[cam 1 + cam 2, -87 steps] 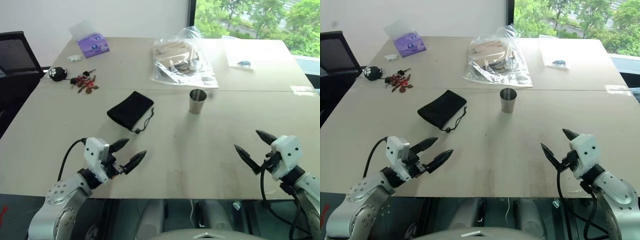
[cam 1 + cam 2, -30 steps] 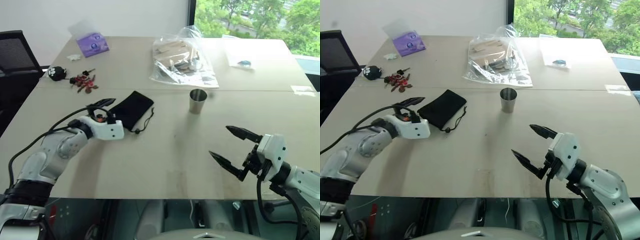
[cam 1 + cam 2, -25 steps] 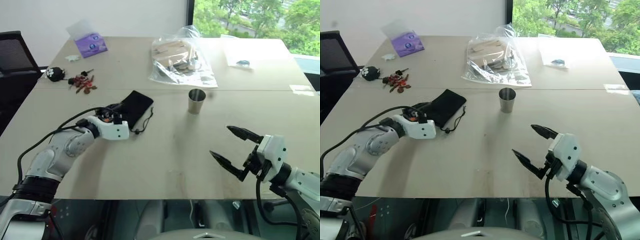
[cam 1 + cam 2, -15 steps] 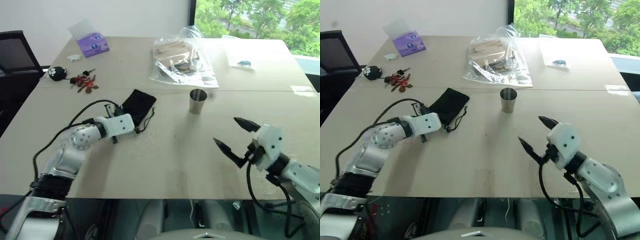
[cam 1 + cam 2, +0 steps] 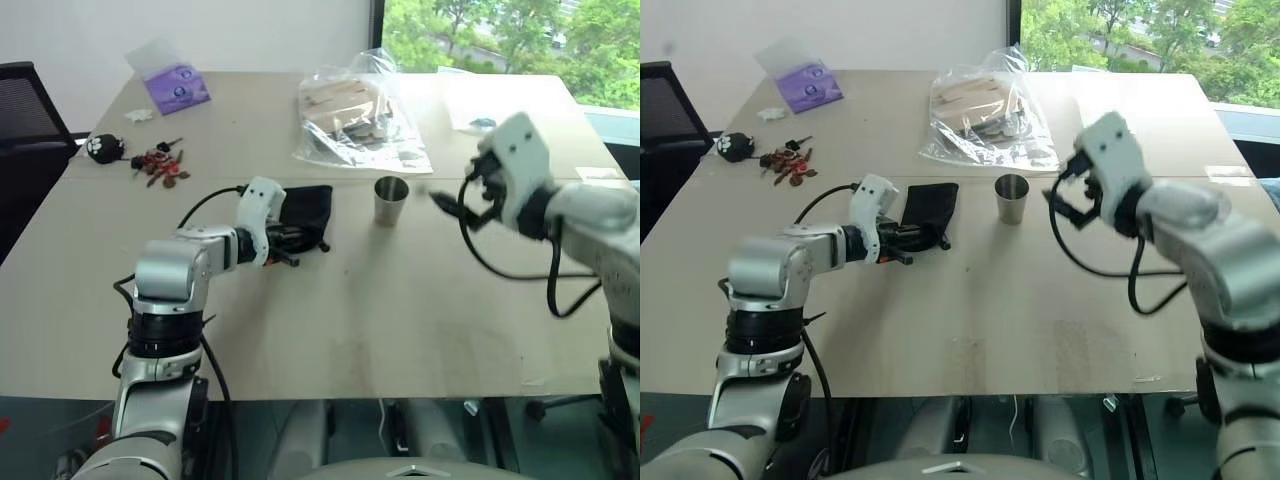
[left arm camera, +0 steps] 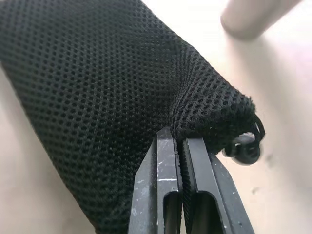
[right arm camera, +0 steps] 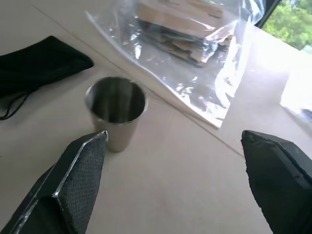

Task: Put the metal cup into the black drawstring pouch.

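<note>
Left gripper point(image 6: 181, 146) now clamped on black drawstring pouch point(image 5: 305, 212) near its corded mouth, pouch dragged closer to metal cup point(image 5: 391, 200). Right gripper point(image 5: 1068, 205) swung up beside cup, jaws spread wide, nothing held. Cup upright on tabletop point(image 5: 400, 310), untouched. Pouch mouth itself hard to read, probably pinched closed; right fingertips blurred.

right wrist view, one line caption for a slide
Open right gripper facing upright shiny steel cup on tan table.

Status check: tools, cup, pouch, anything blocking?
Left tool shut on black pouch. Right tool open, short of upright metal cup. Nothing between them.
</note>
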`<action>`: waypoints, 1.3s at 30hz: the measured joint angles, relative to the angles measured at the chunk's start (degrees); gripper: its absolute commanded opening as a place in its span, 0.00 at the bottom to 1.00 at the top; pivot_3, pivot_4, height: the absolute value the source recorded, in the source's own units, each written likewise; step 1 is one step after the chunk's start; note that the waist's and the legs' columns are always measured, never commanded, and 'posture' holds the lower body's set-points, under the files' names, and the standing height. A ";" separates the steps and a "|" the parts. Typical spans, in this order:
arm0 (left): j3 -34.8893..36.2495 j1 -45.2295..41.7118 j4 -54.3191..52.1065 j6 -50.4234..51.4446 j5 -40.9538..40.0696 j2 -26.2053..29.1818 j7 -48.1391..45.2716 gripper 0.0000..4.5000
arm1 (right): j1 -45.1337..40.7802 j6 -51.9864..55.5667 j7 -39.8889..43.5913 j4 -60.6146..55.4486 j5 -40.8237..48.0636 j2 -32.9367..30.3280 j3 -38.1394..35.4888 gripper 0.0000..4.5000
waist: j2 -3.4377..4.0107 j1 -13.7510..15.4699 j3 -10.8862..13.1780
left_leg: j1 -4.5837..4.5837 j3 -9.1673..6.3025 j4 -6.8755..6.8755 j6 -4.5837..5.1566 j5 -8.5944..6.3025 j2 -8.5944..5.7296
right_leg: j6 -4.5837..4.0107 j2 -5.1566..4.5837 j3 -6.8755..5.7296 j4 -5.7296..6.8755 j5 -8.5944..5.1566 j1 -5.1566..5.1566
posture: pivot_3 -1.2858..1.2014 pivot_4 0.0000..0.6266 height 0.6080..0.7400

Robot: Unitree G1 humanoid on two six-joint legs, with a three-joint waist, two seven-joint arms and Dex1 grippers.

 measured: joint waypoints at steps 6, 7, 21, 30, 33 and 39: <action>1.06 -0.81 0.11 5.49 -2.64 -1.93 5.07 0.02 | -11.70 6.51 -1.15 17.41 -0.20 6.88 -1.08 1.00 | 0.01 0.41 0.00 | -0.45 -0.14 0.12 -0.13 0.08 -0.11 | 0.01 -0.14 -0.01 -0.01 0.01 -0.31 | 0.52 0.24 1.00; 1.56 -0.80 0.12 5.99 -2.85 -2.17 5.42 0.02 | -11.91 6.52 -1.04 18.04 -0.25 6.86 -0.76 1.00 | 0.01 0.48 0.00 | -0.46 -0.14 0.12 -0.13 0.08 -0.12 | 0.01 -0.15 -0.02 -0.02 0.01 -0.32 | 0.52 0.24 1.00; 4.64 -0.38 -1.19 7.97 -5.82 -4.41 12.14 0.02 | -18.09 0.84 5.93 37.28 -1.95 11.86 7.69 1.00 | 0.02 -0.09 0.00 | -0.39 0.03 0.11 -0.13 0.08 -0.12 | 0.01 -0.14 0.01 0.11 0.01 -0.40 | 0.52 0.24 1.00; 4.60 1.15 -5.98 7.86 -7.54 -3.06 13.95 0.00 | -21.68 -9.78 10.08 53.67 -10.05 13.70 14.41 0.55 | 0.02 -0.07 0.00 | -0.42 0.02 0.07 -0.14 0.08 -0.12 | 0.01 -0.15 0.01 0.08 0.01 -0.44 | 0.52 0.24 1.00; 4.91 1.53 -6.98 7.68 -8.90 -2.55 13.79 0.00 | -22.15 -11.68 12.18 54.42 -12.22 13.22 16.30 0.24 | 0.03 -0.08 0.00 | -0.42 0.02 0.06 -0.14 0.08 -0.12 | 0.01 -0.14 0.00 0.08 0.01 -0.46 | 0.52 0.24 1.00; 9.99 -1.43 -6.41 13.39 -12.76 -6.12 13.88 0.00 | -18.88 -13.91 13.43 46.90 -12.29 12.45 13.42 0.01 | 0.00 0.43 -0.01 | -0.43 -0.11 0.13 -0.14 0.08 -0.12 | 0.02 -0.16 -0.12 0.07 0.01 -0.38 | 0.52 0.24 1.00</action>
